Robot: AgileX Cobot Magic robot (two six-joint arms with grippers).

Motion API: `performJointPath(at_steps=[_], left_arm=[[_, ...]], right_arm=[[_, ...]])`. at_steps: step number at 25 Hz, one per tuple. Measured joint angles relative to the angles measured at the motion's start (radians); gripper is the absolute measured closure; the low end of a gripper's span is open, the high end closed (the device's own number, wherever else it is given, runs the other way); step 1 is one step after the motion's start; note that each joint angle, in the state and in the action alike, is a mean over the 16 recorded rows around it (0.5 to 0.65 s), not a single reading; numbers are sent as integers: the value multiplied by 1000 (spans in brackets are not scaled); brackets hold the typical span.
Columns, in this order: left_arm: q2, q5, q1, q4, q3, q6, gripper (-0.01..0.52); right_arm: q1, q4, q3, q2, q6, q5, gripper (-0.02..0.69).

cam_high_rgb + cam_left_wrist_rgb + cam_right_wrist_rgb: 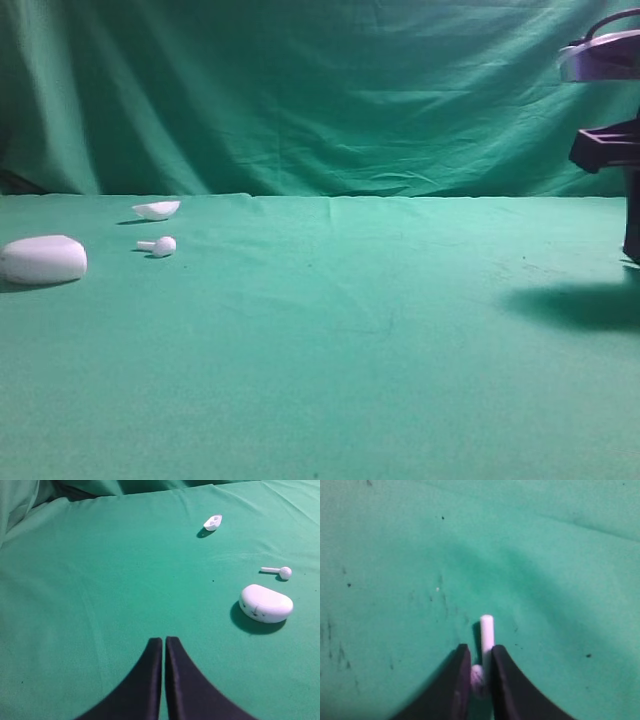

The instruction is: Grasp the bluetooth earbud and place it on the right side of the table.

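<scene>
The right gripper (479, 662) is clamped on a bluetooth earbud (486, 632), stem poking forward just above the green tabletop (560, 580). The left gripper (164, 650) hovers with jaws closed on nothing. A second earbud (277, 571) lies near the white case (266, 603) (half-shell (213, 522) farther off).

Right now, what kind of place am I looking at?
Probably a robot test bench: a table in plain green cloth, a draped green curtain behind, and only two earbuds, a white case and a half-shell set out.
</scene>
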Motion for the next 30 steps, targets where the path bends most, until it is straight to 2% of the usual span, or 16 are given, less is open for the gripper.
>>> performJointPath(at_steps=[5,10,15,19,24,30], left_arm=[[0,0,0,0,0,0,514],[0,0,0,0,0,0,514],[0,0,0,0,0,0,514],[0,0,0,0,0,0,514],[0,0,0,0,0,0,514],[0,0,0,0,0,0,514]], right_arm=[[-2,1,-8,10,-1,-4,402],[-3,4,-45,7,-1,57,315],[-4,21,-125,-40,-1,174,284],[-4,47,-199,-131,-1,293,332],[-4,84,-272,-311,-2,437,446],[-4,127,-269,-593,-13,537,588]])
